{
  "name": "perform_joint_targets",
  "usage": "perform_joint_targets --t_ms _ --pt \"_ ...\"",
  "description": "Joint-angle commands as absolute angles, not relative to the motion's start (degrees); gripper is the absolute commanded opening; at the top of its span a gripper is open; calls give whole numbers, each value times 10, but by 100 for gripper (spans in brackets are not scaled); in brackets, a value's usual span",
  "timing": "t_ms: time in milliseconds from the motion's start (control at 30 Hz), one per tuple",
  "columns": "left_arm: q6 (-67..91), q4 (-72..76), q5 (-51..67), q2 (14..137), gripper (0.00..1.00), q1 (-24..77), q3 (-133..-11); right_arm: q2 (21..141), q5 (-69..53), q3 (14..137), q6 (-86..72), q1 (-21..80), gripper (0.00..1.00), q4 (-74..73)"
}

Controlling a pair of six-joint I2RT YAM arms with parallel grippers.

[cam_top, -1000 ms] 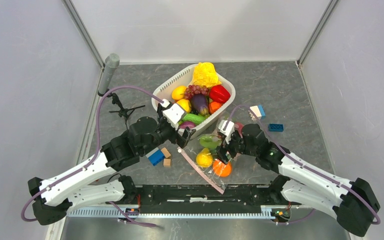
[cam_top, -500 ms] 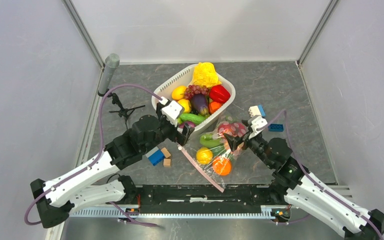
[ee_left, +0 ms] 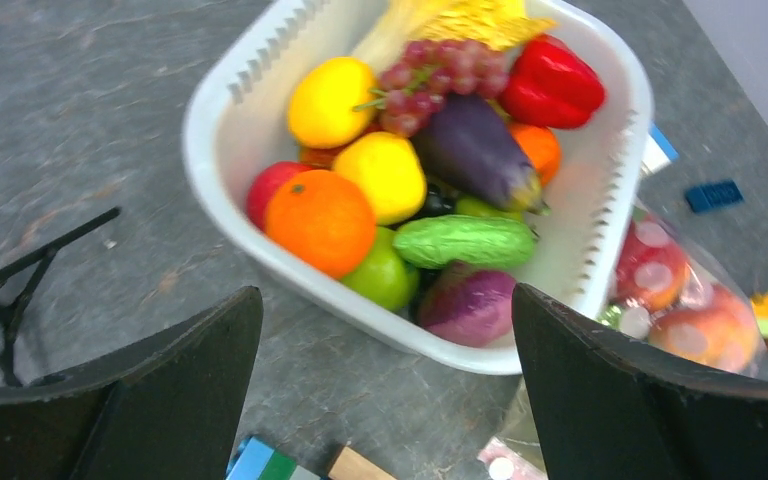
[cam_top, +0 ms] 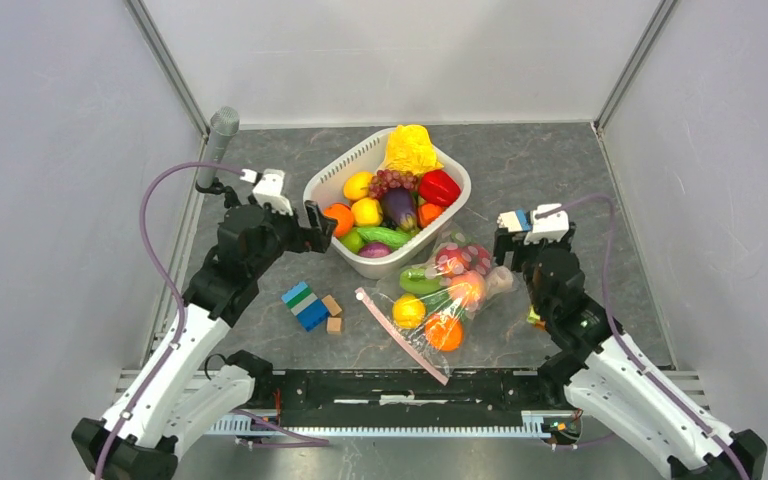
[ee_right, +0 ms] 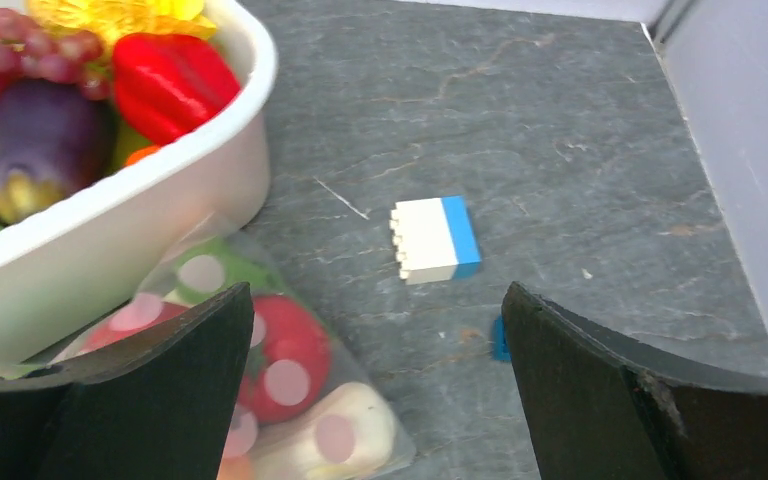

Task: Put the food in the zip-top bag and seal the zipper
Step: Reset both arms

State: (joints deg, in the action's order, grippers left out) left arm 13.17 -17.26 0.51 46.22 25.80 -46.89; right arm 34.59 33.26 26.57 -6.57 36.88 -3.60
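In front of the basket (cam_top: pixel 335 172), the bag (cam_top: pixel 450 290) lies loaded, its pink zipper (cam_top: pixel 400 338) seemingly unsealed.
It looks thin, crinkly and slippery around the light, hard toy food (cam_top: pixel 444 335); you'd best pinch the stiffer zipper strip. The left gripper (ee_left: pixel 385 300) and right gripper (ee_right: pixel 377 295) hang spread wide, empty.

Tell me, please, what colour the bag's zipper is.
The zipper is pale pink; top external view shows it best.

The food-filled zip-top bag (cam_top: pixel 449 292) lies just beside the basket (cam_top: pixel 339 171).
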Motion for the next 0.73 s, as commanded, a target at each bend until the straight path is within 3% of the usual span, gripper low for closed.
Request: perform_joint_targets --t_ms 0,167,400,700 --pt "206 -166 10 445 100 211 -458 383 225 321 -63 263 98 -92" --pt "230 -151 -84 410 100 209 -444 350 22 282 -116 89 98 -35" --pt "257 -187 -187 381 100 209 -444 292 -47 238 -160 84 98 15" --pt "268 -186 -179 388 100 209 -440 312 -75 256 -158 84 98 -26"
